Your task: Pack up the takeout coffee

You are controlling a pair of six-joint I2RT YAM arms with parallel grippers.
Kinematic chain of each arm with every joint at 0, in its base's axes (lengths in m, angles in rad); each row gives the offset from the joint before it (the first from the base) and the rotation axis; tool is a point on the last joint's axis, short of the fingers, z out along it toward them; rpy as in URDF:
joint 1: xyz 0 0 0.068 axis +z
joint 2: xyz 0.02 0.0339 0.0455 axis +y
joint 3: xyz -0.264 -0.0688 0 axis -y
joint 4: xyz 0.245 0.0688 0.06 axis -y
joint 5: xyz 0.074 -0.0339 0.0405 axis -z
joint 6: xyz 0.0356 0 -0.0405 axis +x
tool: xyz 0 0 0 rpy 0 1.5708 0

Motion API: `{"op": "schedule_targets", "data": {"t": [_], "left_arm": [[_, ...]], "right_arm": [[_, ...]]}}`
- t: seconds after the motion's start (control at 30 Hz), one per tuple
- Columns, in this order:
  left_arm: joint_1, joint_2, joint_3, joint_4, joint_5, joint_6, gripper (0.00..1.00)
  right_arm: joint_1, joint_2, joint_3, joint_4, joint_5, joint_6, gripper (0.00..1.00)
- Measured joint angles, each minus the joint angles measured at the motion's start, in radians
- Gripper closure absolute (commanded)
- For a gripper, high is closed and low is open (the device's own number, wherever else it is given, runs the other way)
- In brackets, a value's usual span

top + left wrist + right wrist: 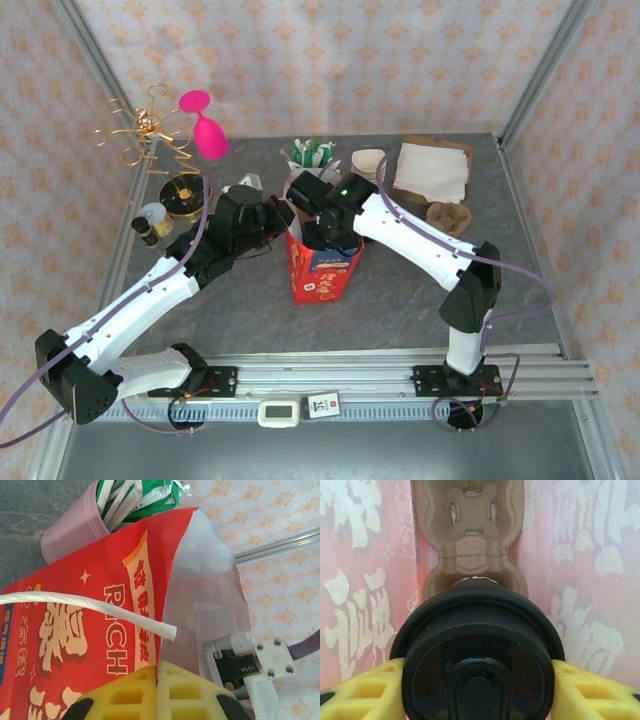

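Right end effector (479,692) is gripping the takeout coffee (477,645) inside the red bag (75,630), left end effector (159,675) pinching its rim; best lowering upright onto the carrier (470,545).

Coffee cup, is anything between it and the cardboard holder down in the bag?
Nothing visible. The right gripper holds the coffee cup inside the red bag, above the cardboard holder; the cup hides the pocket underneath.

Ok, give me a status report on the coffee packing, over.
Left claw shut, pinching rim of red bag. Right claw clamped on takeout coffee, down inside the bag. Cardboard carrier below it, nothing in between.
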Motion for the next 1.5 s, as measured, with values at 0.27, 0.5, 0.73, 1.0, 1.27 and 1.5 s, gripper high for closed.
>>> {"op": "schedule_targets", "data": {"t": [0.27, 0.5, 0.73, 1.0, 1.27, 1.5], "left_arm": [[0.000, 0.009, 0.015, -0.008, 0.006, 0.024, 0.89], [0.000, 0.015, 0.029, -0.040, 0.017, 0.056, 0.98], [0.000, 0.022, 0.030, -0.055, 0.017, 0.064, 1.00], [0.000, 0.024, 0.030, -0.069, 0.017, 0.064, 0.99], [0.000, 0.023, 0.030, -0.076, 0.014, 0.064, 0.88], [0.000, 0.019, 0.030, -0.076, 0.014, 0.064, 0.85]], "right_arm": [[0.000, 0.039, 0.026, 0.002, 0.000, 0.000, 0.56], [0.000, 0.056, 0.025, 0.001, 0.000, -0.001, 0.57], [0.000, 0.058, 0.024, 0.002, 0.012, -0.004, 0.57], [0.000, 0.063, 0.018, 0.008, 0.021, -0.008, 0.57], [0.000, 0.063, -0.003, 0.027, 0.026, -0.008, 0.57], [0.005, 0.048, -0.032, 0.045, 0.029, -0.008, 0.58]]}}
